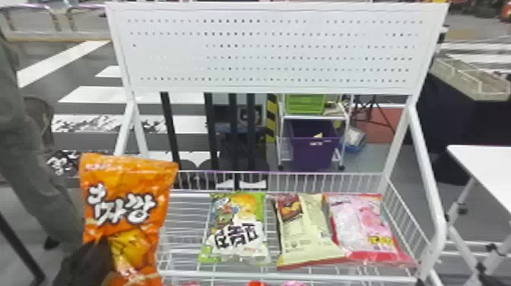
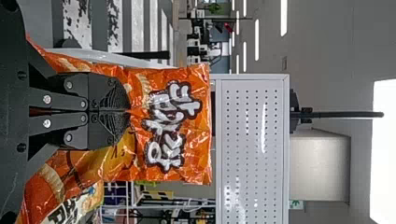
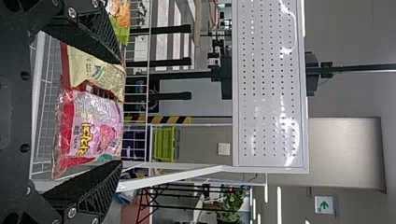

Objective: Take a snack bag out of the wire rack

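In the head view my left gripper (image 1: pixel 108 255) is at the lower left, shut on an orange snack bag (image 1: pixel 127 197) held upright in front of the left side of the wire rack (image 1: pixel 281 274). The left wrist view has the left gripper (image 2: pixel 127 112) with its fingertips together on the middle of the orange bag (image 2: pixel 198 126). In the right wrist view my right gripper (image 3: pixel 119 112) is open, nothing between its fingers; farther off lie a pink bag (image 3: pixel 95 128) and a cream bag (image 3: pixel 91 70) in the rack.
A green bag (image 1: pixel 235 228), a cream bag (image 1: pixel 308 232) and a pink bag (image 1: pixel 363 228) lie in the rack's basket. Above it stands a white perforated panel (image 1: pixel 273 51). A white table (image 1: pixel 486 167) is at the right.
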Robot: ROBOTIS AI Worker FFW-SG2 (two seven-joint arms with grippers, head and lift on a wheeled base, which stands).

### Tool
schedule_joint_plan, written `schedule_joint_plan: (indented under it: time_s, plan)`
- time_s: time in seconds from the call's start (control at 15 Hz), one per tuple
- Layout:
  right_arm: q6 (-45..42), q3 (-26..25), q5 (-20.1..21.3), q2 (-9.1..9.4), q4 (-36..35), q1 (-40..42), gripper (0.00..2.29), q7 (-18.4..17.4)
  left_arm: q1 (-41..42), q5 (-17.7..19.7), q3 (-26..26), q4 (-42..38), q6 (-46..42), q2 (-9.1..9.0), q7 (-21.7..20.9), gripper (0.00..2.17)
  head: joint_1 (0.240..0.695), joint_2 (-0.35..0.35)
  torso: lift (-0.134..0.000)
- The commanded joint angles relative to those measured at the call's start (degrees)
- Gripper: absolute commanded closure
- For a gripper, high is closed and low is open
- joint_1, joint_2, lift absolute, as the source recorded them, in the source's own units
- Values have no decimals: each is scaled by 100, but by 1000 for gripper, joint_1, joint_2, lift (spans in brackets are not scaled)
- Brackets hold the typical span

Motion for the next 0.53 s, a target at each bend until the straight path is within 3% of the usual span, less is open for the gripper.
schedule_joint_plan:
  time_s: [0.0, 0.47]
  plan:
    - [0, 0, 0, -9, -9, 10, 137, 0, 0, -8, 9, -8, 0, 0, 3, 1956, 499, 0, 0]
    - [17, -26, 17, -26, -53, 28, 137, 0, 18, -8, 17, -52, 0, 0, -6, 1956, 499, 0, 0]
